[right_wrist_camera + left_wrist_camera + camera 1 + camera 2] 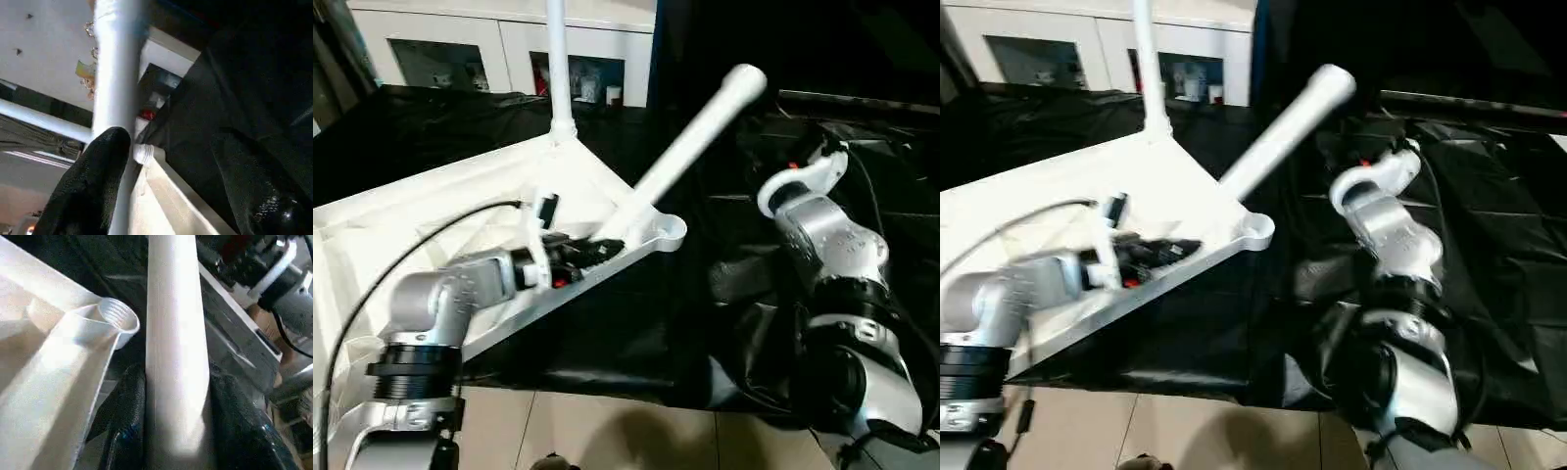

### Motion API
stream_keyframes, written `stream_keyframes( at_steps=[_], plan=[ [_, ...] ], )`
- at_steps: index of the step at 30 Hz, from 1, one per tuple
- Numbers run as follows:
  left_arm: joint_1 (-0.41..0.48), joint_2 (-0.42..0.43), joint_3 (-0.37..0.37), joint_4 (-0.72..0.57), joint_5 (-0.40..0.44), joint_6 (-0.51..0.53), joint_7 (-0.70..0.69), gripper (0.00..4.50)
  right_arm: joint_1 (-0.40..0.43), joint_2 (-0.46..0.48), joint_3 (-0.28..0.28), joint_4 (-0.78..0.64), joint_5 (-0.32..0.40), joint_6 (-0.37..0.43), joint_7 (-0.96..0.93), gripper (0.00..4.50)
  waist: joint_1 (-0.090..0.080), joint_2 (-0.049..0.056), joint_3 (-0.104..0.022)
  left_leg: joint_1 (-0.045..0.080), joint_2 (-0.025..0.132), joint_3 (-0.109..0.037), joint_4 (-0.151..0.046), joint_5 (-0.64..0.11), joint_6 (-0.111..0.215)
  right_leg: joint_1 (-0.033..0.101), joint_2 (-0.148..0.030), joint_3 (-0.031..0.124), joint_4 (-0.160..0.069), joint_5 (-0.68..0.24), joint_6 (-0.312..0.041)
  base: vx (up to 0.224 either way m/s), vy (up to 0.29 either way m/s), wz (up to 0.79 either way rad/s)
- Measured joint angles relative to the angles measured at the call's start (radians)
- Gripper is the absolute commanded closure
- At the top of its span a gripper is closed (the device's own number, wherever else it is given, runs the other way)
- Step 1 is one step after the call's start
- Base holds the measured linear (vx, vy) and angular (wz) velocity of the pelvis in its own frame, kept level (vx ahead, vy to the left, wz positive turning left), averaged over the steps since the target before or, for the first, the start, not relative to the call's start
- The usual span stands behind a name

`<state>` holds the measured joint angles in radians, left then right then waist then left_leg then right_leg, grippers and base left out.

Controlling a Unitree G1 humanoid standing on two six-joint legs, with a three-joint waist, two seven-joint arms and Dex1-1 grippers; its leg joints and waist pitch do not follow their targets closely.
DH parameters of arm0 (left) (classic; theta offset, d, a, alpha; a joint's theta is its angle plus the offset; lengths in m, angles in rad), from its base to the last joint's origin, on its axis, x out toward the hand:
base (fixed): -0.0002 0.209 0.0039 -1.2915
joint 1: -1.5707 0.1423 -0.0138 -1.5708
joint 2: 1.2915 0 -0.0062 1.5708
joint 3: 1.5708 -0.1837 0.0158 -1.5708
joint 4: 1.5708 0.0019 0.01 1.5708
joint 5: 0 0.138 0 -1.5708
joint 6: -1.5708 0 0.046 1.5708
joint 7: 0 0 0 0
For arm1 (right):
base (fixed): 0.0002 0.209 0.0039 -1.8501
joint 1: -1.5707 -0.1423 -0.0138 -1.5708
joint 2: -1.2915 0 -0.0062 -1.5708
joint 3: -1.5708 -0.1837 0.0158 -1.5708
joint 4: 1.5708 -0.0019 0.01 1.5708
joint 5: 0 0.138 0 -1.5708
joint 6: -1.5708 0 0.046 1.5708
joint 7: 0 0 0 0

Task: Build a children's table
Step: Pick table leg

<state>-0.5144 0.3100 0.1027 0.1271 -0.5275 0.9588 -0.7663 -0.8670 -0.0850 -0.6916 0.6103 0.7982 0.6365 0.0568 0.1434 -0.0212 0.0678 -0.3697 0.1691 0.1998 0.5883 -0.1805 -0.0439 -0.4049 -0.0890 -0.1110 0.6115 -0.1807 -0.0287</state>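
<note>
While the upturned tabletop [421, 211] fills the left half of the head view, the left gripper [579, 253] at centre left pinches the loose leg [690, 137] near its base, just beside the threaded corner socket [117, 316]. Another leg [558, 69] stands upright at top centre. Hollow plastic looks light, stiff, slick; low grips suit it. At right, the right gripper's [161, 181] fingers are spread, empty.
</note>
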Motion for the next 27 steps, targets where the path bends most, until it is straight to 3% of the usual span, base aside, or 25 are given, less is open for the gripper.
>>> stream_keyframes(
  at_steps=[2, 3, 6, 9, 11, 12, 15, 18, 22, 27],
  plan=[
    [0.000, 0.005, -0.001, -0.003, -0.001, 0.002, -0.003, 3.11, 0.013, -0.011, 0.009, -0.016, 0.004, 0.011, 0.023, 0.89, -0.001, 0.000, 0.000, 0.000, 0.000, 0.000, 0.000, 0.000, 0.000, 0.000, 0.000, 0.000, 0.000, 0.000, 0.000, 0.000, 0.000, 0.00],
    [-0.002, 0.014, -0.007, -0.006, -0.003, 0.005, -0.006, 3.11, 0.025, -0.038, 0.045, -0.029, -0.013, 0.008, 0.065, 0.80, -0.001, 0.000, 0.000, 0.000, 0.000, 0.000, 0.000, 0.000, 0.000, 0.000, 0.000, 0.000, 0.000, 0.000, 0.000, 0.000, 0.000, 0.00],
    [-0.005, 0.044, -0.019, -0.022, -0.009, 0.010, -0.017, 3.11, 0.089, -0.166, 0.272, -0.106, -0.205, -0.114, 0.243, 0.56, 0.001, 0.002, 0.000, -0.001, 0.000, -0.001, 0.001, 0.000, 0.000, 0.000, 0.000, 0.000, 0.000, 0.000, 0.001, 0.000, 0.000, 0.00],
    [-0.009, 0.048, -0.020, -0.022, -0.009, 0.011, -0.018, 3.11, 0.099, -0.217, 0.409, -0.146, -0.359, -0.251, 0.327, 0.33, -0.006, 0.003, -0.001, 0.000, 0.000, -0.001, 0.001, 0.000, 0.000, 0.000, 0.000, 0.000, 0.001, 0.001, 0.000, 0.000, 0.000, 0.00],
    [-0.015, 0.036, -0.023, -0.023, -0.011, 0.013, -0.020, 3.11, 0.125, -0.277, 0.547, -0.144, -0.519, -0.443, 0.378, 0.23, -0.006, 0.004, 0.000, 0.000, 0.001, -0.001, 0.002, 0.000, 0.000, 0.001, 0.000, -0.001, 0.000, 0.001, 0.000, 0.000, 0.000, 0.00],
    [-0.018, 0.035, -0.023, -0.023, -0.012, 0.014, -0.022, 3.11, 0.140, -0.337, 0.657, -0.140, -0.654, -0.608, 0.407, 0.15, -0.004, 0.005, 0.000, 0.000, 0.001, -0.001, 0.002, 0.000, 0.000, 0.001, 0.000, -0.001, 0.000, 0.001, 0.000, 0.000, 0.000, 0.00],
    [-0.020, 0.036, -0.024, -0.022, -0.012, 0.014, -0.022, 3.11, 0.126, -0.423, 0.812, -0.112, -0.880, -0.862, 0.403, 0.05, -0.005, 0.005, 0.000, 0.000, 0.001, -0.001, 0.003, 0.000, 0.000, 0.001, 0.000, -0.001, 0.001, 0.001, 0.000, 0.000, 0.000, 0.00],
    [-0.021, 0.036, -0.042, -0.023, -0.020, 0.016, -0.026, 3.11, 0.097, -0.485, 0.921, -0.044, -1.045, -0.991, 0.331, 0.03, -0.005, 0.004, 0.000, 0.000, 0.001, -0.001, 0.005, 0.000, 0.000, 0.001, 0.000, -0.001, 0.001, 0.001, 0.000, 0.000, 0.000, 0.00],
    [-0.021, 0.046, -0.044, -0.025, -0.022, 0.019, -0.029, 3.11, 0.067, -0.516, 0.978, 0.040, -1.171, -1.071, 0.245, 0.03, -0.005, 0.004, 0.000, -0.001, 0.001, -0.002, 0.007, -0.001, 0.001, 0.001, 0.000, -0.001, 0.002, 0.001, 0.000, 0.000, 0.000, 0.00],
    [-0.019, 0.068, -0.064, -0.045, -0.027, 0.031, -0.053, 3.11, -0.032, -0.556, 1.065, 0.236, -1.350, -1.184, 0.077, 0.03, -0.015, 0.005, 0.001, -0.001, 0.001, -0.002, 0.009, -0.001, 0.002, 0.001, 0.000, 0.000, 0.004, 0.001, 0.000, 0.000, 0.000, 0.00]
  ],
)
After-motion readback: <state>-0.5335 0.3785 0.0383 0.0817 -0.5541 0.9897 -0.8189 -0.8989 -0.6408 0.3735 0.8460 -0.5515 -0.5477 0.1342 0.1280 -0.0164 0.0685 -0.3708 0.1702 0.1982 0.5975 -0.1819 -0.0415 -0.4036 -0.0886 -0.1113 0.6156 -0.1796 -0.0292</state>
